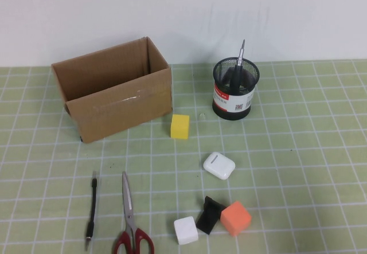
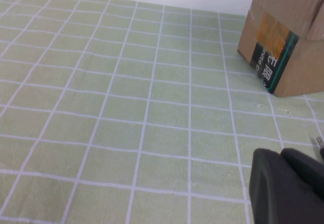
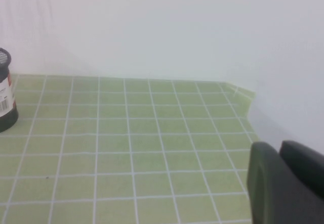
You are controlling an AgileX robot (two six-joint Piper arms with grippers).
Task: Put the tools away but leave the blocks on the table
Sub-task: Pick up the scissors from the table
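You were looking at a lab-style test bench: a tabletop under a pale green grid mat, a bare white wall behind, staged props like a cardboard box.

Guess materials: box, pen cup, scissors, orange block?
Box: corrugated cardboard, matte brown, folded flaps, tape strip. Pen cup: looks like black wire mesh, probably metal; see-through wall, printed label. Scissors: shiny steel-looking blades, glossy red handles, likely plastic. Orange block: matte, soft edges; foam or plastic, can't tell. Left gripper and right gripper are shut, off to the sides.
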